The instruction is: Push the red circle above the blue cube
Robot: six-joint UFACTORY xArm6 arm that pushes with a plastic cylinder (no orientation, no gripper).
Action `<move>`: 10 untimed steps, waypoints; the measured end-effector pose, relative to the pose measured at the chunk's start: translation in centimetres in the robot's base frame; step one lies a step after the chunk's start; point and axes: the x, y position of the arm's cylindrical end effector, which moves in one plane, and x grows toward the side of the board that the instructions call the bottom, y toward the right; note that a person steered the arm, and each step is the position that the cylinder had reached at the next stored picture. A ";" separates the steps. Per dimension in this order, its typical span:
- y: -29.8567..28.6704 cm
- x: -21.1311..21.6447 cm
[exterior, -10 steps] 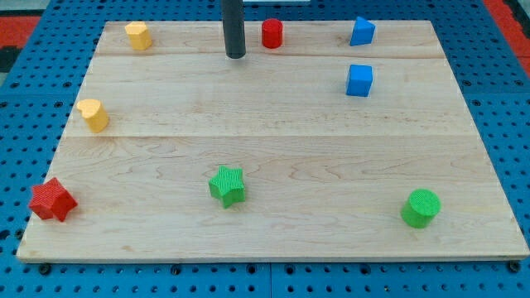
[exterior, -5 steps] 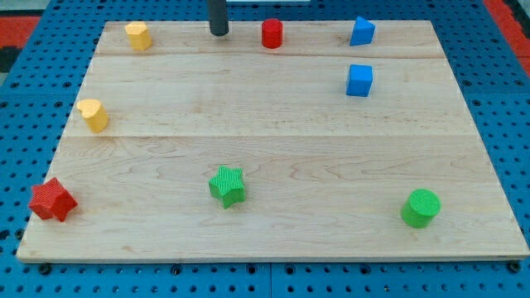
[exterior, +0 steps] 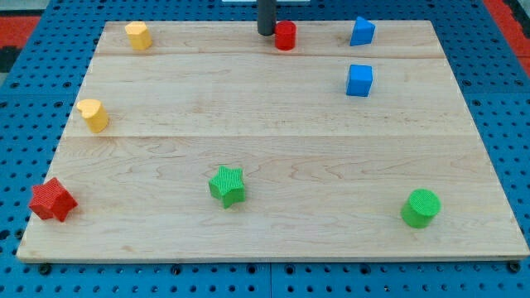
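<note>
Camera view: my tip [exterior: 266,32] is pressed against the left side of the red circle [exterior: 286,36] near the board's top edge; nothing is grasped. The blue cube [exterior: 359,80] is seen well to the right, slightly lower.

My rod, seen at the view's top edge

All I could see of the arm was a short length of straight rod, dark grey to near black, round in section and even in width, with a smooth matte surface. Its upper part ran out of the picture, so nothing of the arm above it showed. My tip [exterior: 266,33] was cut off blunt and flat, the same dark colour as the shaft. I could make out no markings, screws, seams or cables on the part in view, only a faint lighter sheen down one side.
</note>
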 end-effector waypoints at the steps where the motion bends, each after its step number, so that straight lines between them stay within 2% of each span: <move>1: 1.6 3.1; 5: -2.7 2.4; 6: -4.0 -0.9; 7: -1.8 -0.2; 8: 4.2 3.7; 9: 6.7 4.2; 10: 6.7 4.4</move>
